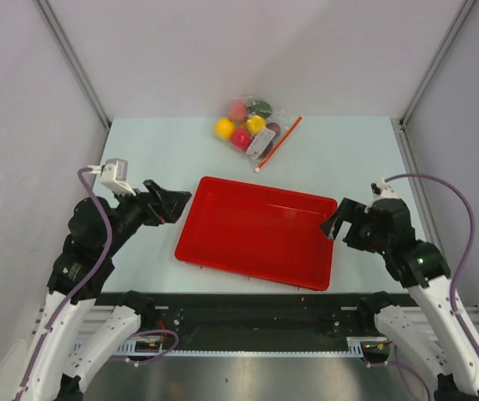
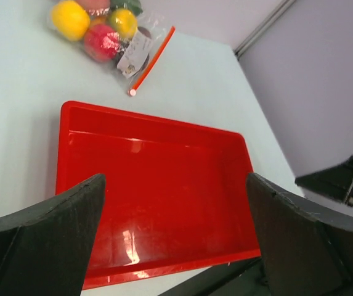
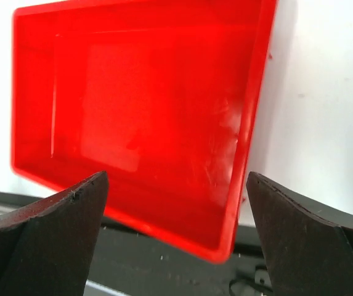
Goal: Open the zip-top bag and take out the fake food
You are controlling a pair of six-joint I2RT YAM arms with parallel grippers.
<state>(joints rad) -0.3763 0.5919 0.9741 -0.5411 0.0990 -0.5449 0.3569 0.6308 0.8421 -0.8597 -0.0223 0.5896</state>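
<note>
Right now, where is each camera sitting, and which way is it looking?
Top external: high behind the robot, looking down at the table, the red tray and the zip-top bag of fake food; the left gripper and right gripper show, both open.
Left wrist: well above the table, looking down across the tray toward the bag; its own fingers show, and the right gripper peeks in.
Right wrist: looking down at the tray and the table beside it; its fingers show.
Shared: all three see the tray; only top and left wrist see the bag.

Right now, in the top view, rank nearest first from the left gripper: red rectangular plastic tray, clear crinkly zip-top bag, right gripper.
1. Red rectangular plastic tray, beside the left gripper.
2. Clear zip-top bag, far centre.
3. Right gripper, across the tray.
</note>
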